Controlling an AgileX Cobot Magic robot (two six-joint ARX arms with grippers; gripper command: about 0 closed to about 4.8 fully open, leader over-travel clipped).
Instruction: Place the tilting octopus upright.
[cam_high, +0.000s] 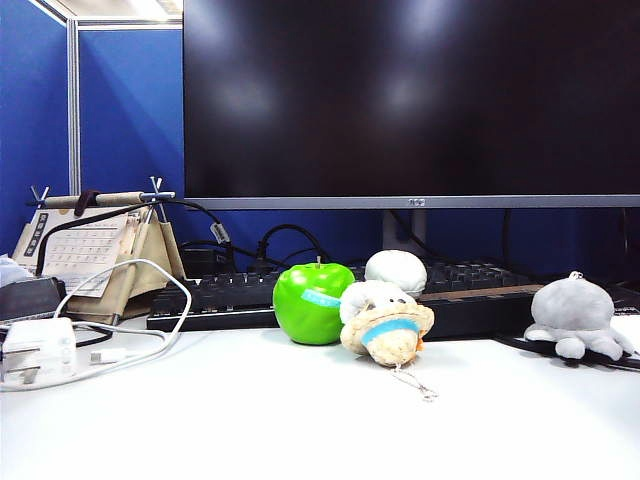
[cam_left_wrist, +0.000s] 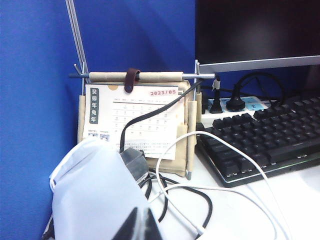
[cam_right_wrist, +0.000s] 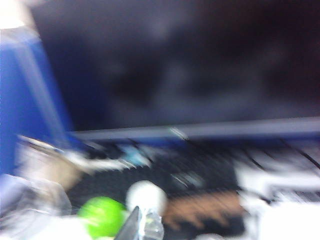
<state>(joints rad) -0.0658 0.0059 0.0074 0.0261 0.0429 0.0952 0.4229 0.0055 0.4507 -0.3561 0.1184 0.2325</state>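
Note:
The light-grey plush octopus (cam_high: 575, 318) sits at the far right of the white desk, in front of the keyboard's right end. Its round head is up, its stubby legs are spread on the surface, and a small ring shows on top. Neither arm appears in the exterior view. My left gripper (cam_left_wrist: 142, 225) is shut and empty, hanging over a white face mask (cam_left_wrist: 95, 195) by the calendar, far from the octopus. The right wrist view is heavily blurred. In it my right gripper (cam_right_wrist: 140, 225) is shut with nothing in it, and only the top of the octopus's head shows at the bottom edge.
A green apple (cam_high: 312, 302), a beige plush with a blue band (cam_high: 385, 325) and a white ball (cam_high: 396, 270) stand mid-desk before the black keyboard (cam_high: 220, 295). A large monitor (cam_high: 410, 100) fills the back. A desk calendar (cam_high: 90, 250), charger and cables (cam_high: 40, 350) crowd the left.

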